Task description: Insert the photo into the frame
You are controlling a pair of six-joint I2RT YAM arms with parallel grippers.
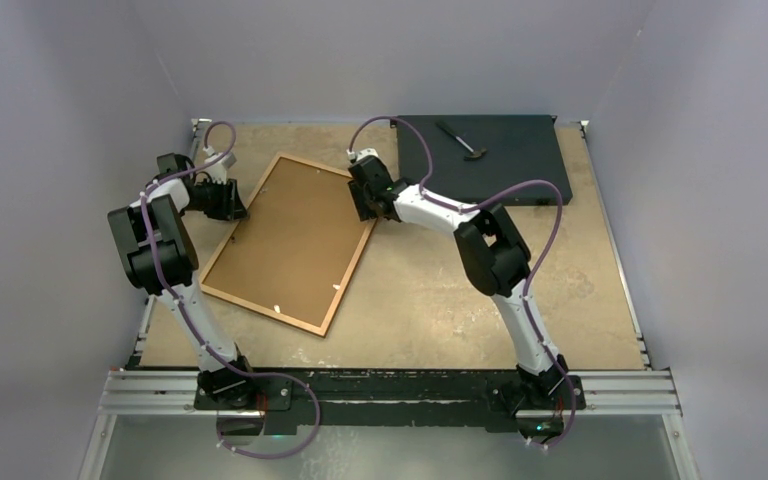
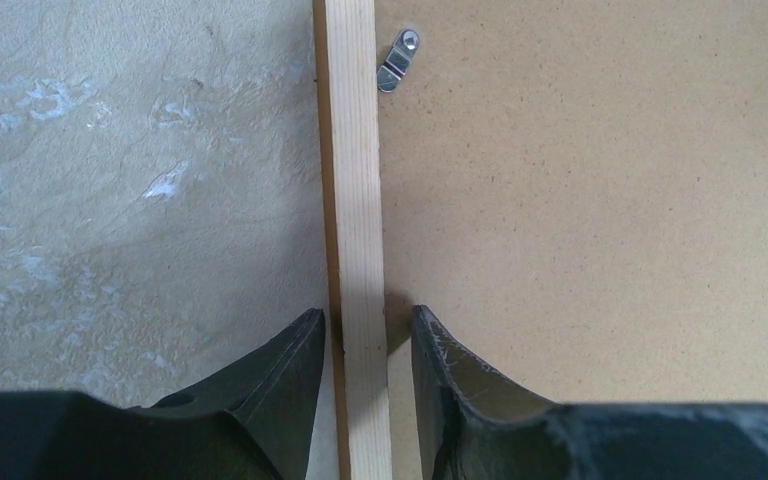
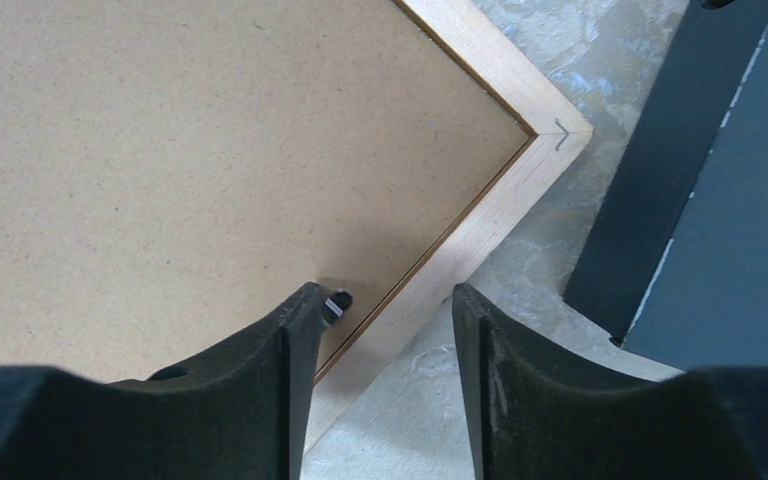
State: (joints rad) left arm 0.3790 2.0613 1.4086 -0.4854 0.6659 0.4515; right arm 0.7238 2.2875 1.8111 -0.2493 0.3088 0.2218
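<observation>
Left jaws astride the frame (image 2: 358, 200) rail — grip unclear; right jaws open over the opposite rail — black box (image 3: 740, 200) beside.

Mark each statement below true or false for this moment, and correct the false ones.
1. The frame lies face down, with its hardboard backing up. True.
2. The left claw straddles a frame rail. True.
3. The right claw hovers over the black box. False: it is at the frame's corner, beside the box.
4. The photo lies in plain view on the table. False: no view shows it.
5. A tool lies on the black box. True.
</observation>
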